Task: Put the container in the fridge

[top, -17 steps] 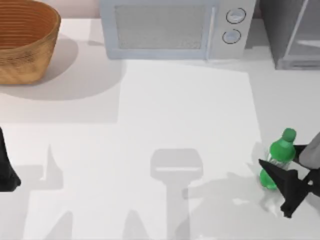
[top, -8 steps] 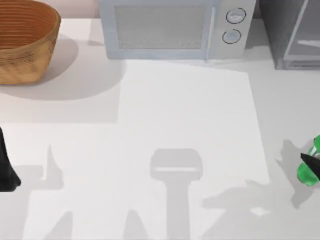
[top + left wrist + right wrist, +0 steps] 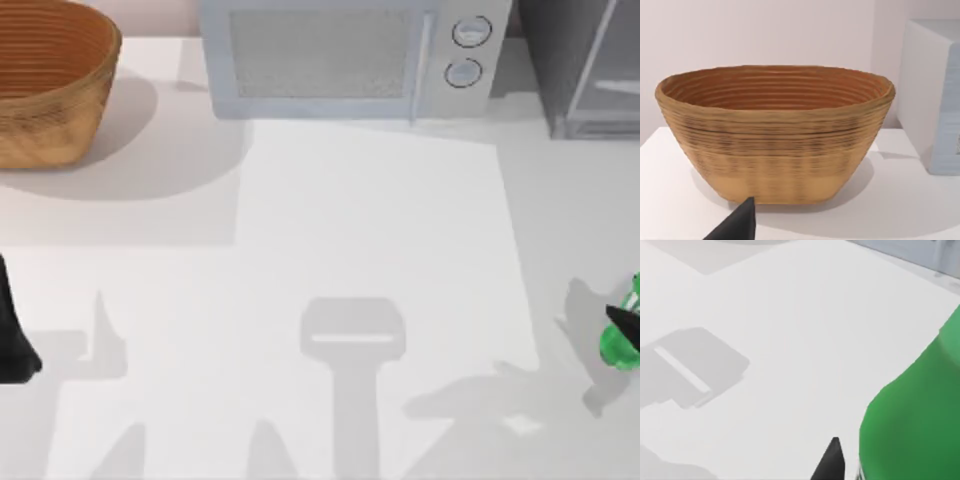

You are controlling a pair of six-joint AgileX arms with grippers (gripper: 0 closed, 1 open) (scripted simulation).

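Top view: the container (image 3: 622, 335) sits at the right edge of the tabletop (image 3: 380, 230), with a dark finger of the right gripper (image 3: 624, 322) across it.
The bottle appears held by the right gripper, its shadow cast on the table just to its left; in the right wrist view its green body (image 3: 912, 420) looms close beside one black fingertip (image 3: 830, 462). The fridge (image 3: 585, 65) stands at the far right corner, well apart from the bottle, its door panel closed. The microwave (image 3: 350, 55) sits along the far edge, just left of the fridge, and the basket (image 3: 50, 80) fills the far left corner. The left arm (image 3: 12, 335) is parked at the left edge; whether its jaws are open or closed cannot be told.
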